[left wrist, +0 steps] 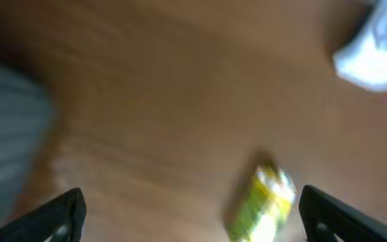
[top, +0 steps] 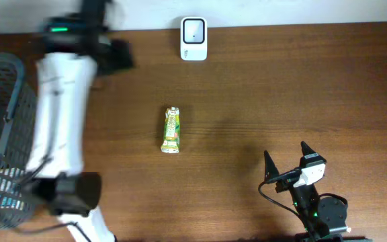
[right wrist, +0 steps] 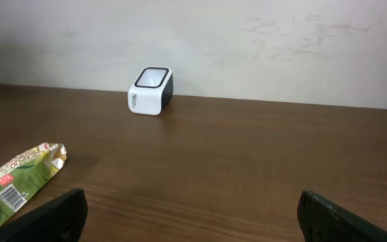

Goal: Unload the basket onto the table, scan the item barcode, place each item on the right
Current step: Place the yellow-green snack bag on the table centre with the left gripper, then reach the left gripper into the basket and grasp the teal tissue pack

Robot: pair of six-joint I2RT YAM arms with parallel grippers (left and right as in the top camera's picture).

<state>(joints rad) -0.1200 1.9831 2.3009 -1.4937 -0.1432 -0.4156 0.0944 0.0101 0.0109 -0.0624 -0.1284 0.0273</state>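
The item, a green-and-yellow snack packet [top: 172, 130], lies flat in the middle of the table. A white barcode label shows on it in the right wrist view [right wrist: 15, 185]. The white scanner [top: 193, 38] stands at the table's far edge, also seen as a white box [right wrist: 151, 91] by the wall. My left gripper [top: 116, 55] hovers blurred at the far left, open and holding nothing. Its view is smeared, with the packet [left wrist: 264, 205] below, near the right finger [left wrist: 341, 215]. My right gripper [top: 287, 160] rests open near the front right, well apart from the packet.
A grey wire basket [top: 2, 134] with several packaged goods stands at the table's left edge, showing as a grey blur [left wrist: 5, 134] in the left wrist view. The left arm [top: 62, 114] stretches beside it. A pale wall [right wrist: 247, 40] runs behind the scanner.
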